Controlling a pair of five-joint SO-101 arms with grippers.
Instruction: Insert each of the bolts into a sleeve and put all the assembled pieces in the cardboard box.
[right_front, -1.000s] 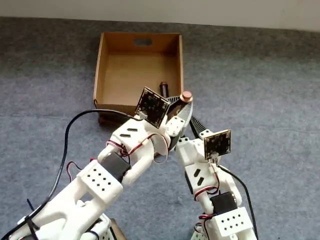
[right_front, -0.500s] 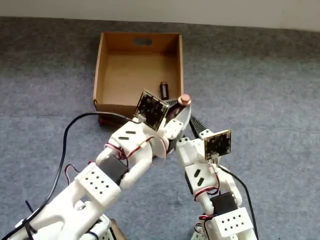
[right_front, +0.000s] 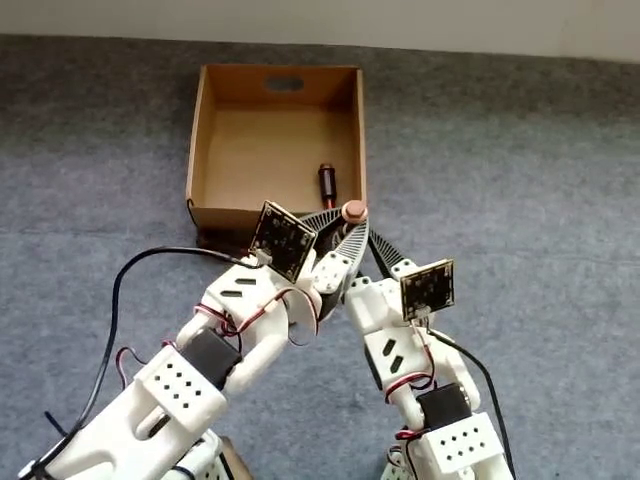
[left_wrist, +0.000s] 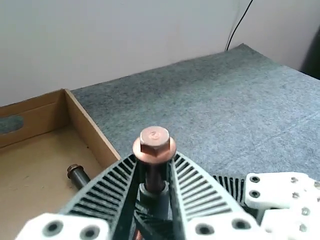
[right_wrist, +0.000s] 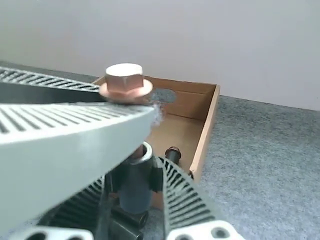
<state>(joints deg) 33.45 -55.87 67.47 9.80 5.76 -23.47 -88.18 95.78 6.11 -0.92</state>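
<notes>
Left arm (right_front: 255, 300) is extended from the near left, angled forward and to the right. Right arm (right_front: 385, 335) is raised from the near right, leaning forward and slightly left. Both wrists are set close together, so that the grippers meet at their tips.

Left gripper (left_wrist: 155, 161): fingers (left_wrist: 192, 187) are closed on the shank of a bolt (left_wrist: 154, 142), head uppermost.

Right gripper (right_wrist: 134, 172): positioned just below the left one, fingers (right_wrist: 175, 195) closed on a sleeve (right_wrist: 134, 187), which is held upright.
</notes>
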